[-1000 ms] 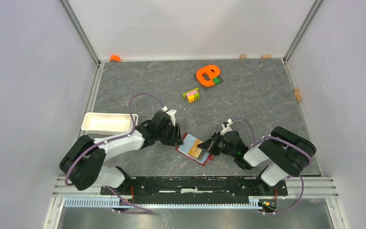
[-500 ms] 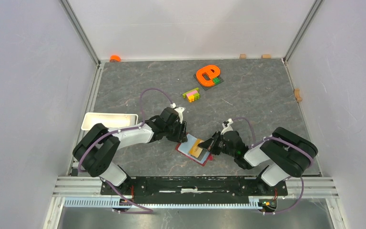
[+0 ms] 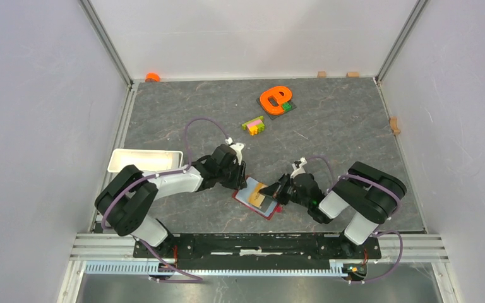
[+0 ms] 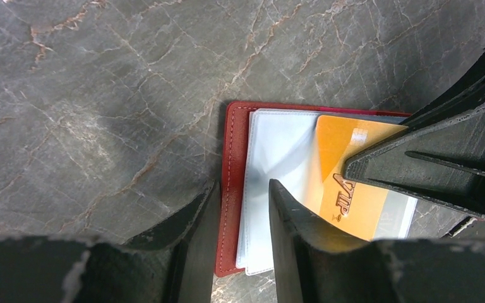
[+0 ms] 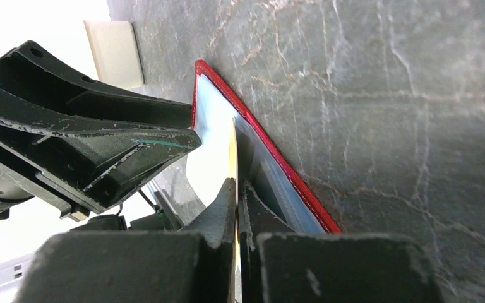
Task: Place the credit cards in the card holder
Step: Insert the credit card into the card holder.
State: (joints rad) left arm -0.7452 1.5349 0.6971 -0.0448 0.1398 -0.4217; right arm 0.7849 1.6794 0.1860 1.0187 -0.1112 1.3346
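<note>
Pincer on the right (image 5: 235,184) clamps a tan-orange card (image 4: 353,211) over the red wallet (image 4: 232,164); left pincer (image 4: 243,187), parted, straddles its edge.

1. Card holder (image 3: 247,197): a dark red wallet, lying open and flat on the bench (image 3: 328,126), its pale bluish inside facing up.
2. Orange card (image 4: 347,189): stamped "VIP", slanted across the holder's pale inside, pinched in the right pincer (image 5: 237,186).

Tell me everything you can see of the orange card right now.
Thin, glossy orange card, plastic-looking, embossed "VIP". The right claw is shut on one edge, holding it tilted above the open red card holder, overlapping the pale inner sleeve. Whether it touches the sleeve or sits in a pocket cannot be told.
</note>
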